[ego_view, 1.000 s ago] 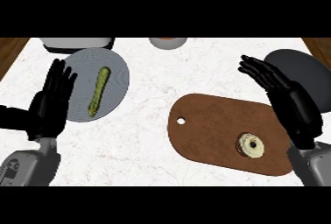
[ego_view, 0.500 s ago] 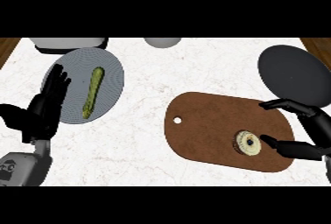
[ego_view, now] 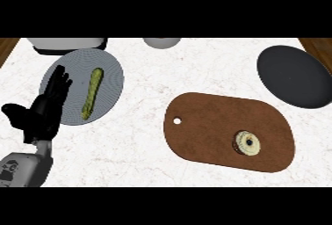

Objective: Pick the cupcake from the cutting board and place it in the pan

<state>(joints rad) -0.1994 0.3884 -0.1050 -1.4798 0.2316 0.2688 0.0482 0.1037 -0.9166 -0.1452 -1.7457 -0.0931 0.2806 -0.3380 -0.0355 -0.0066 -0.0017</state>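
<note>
KITCHEN COUNTER: My robot's right hand, which half a second ago lay on the board right by the cupcake, has gone out of the head view, so I cannot tell how its fingers stand. The left hand (ego_view: pixel 42 115) stays at the view's left edge, fingers straight and together, thumb spread to the side, holding nothing and resting.

The small round cupcake with pale frosting (ego_view: pixel 247 143) is still on the brown oval wooden cutting board (ego_view: pixel 207 123), well off to the right of my left hand and a little nearer to me. The dark grey round pan (ego_view: pixel 295 74) lies further right again and further from me, well apart from the cupcake and holding nothing. As I read it, the pick has not been made and the task is barely begun: the right hand must come back to the cupcake before anything can go to the pan.

Just to the right of the left hand's fingers is a grey round plate (ego_view: pixel 110 74) bearing a long yellow-green vegetable (ego_view: pixel 92 93).

I can read no brand, label or writing. A dark mark on the grey left forearm (ego_view: pixel 23 169) is too small to make out.
</note>
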